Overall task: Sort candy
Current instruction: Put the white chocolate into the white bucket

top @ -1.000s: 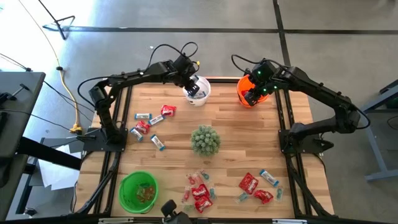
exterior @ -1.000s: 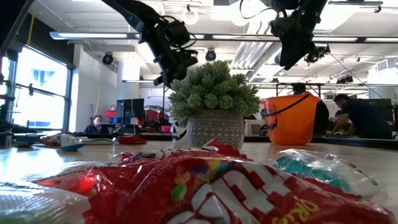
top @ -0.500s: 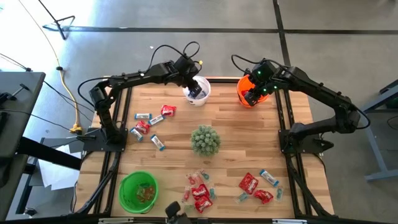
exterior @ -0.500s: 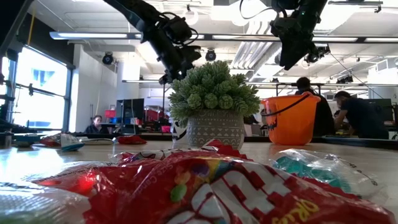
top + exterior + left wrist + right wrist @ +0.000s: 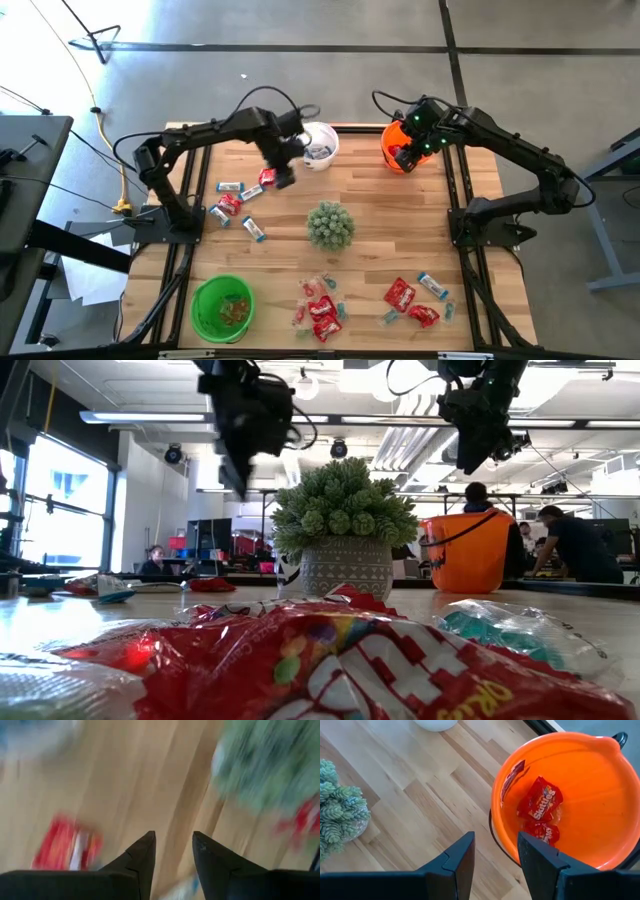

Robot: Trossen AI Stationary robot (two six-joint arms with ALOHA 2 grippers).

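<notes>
Many candy pieces (image 5: 318, 311) lie scattered on the bench (image 5: 380, 235).
More sit at 9 o'clock of the plant (image 5: 329, 224); left gripper (image 5: 283, 172) there and right gripper (image 5: 407, 150) over the orange bucket (image 5: 580, 790) both gape empty.

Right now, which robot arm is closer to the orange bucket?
The right one. The right tool hangs open just above the orange bucket, at its rim. The left tool is far off, over the table past the white bucket, near a red candy packet.

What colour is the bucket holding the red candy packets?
Orange; the round plastic bucket with red candy packets shows best in the right wrist view.
</notes>
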